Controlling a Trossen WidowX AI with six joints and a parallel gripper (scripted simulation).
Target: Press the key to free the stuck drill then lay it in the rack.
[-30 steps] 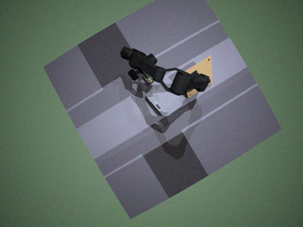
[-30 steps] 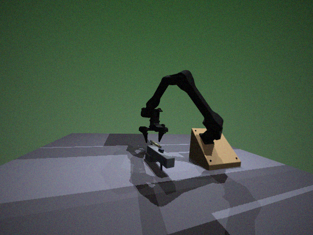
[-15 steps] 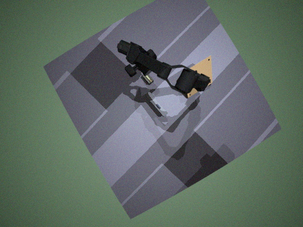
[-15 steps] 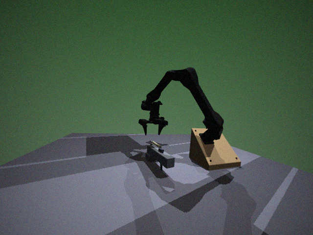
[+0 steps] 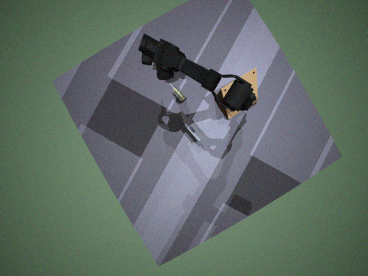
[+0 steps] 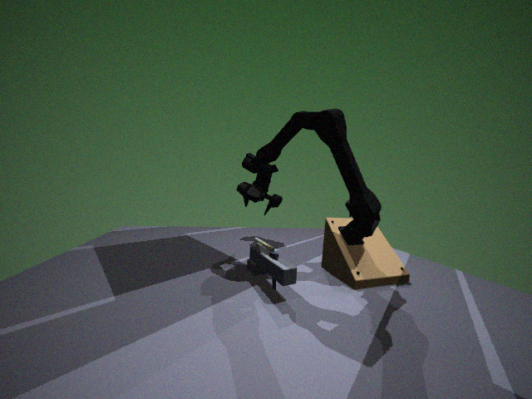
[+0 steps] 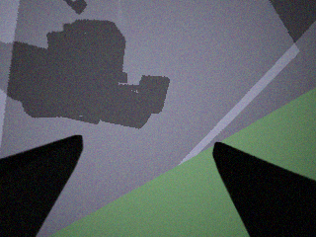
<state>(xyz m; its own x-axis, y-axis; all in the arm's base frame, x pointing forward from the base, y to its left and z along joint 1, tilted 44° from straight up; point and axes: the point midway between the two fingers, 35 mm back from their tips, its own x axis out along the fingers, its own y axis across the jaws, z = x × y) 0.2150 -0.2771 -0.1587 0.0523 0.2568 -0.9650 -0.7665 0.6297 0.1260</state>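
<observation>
The drill (image 5: 179, 94) (image 6: 263, 243), a yellowish rod with a thin grey end, lies outside the long grey block, on a small dark support that seems to be the rack. Much of this support is hidden. The grey block (image 5: 194, 135) (image 6: 288, 276) stands beside it, with a small dark blue piece (image 5: 191, 129), probably the key, at its side. My gripper (image 6: 256, 209) (image 7: 150, 144) is open and empty, raised well above and beyond the drill, pointing down. The wrist view shows neither drill nor block.
The arm's tan wedge base (image 5: 252, 80) (image 6: 386, 263) stands to the right of the block. The patterned table top (image 5: 184, 207) (image 6: 150, 361) has dark patches and arm shadows across it. Its edge shows beneath the fingers in the wrist view.
</observation>
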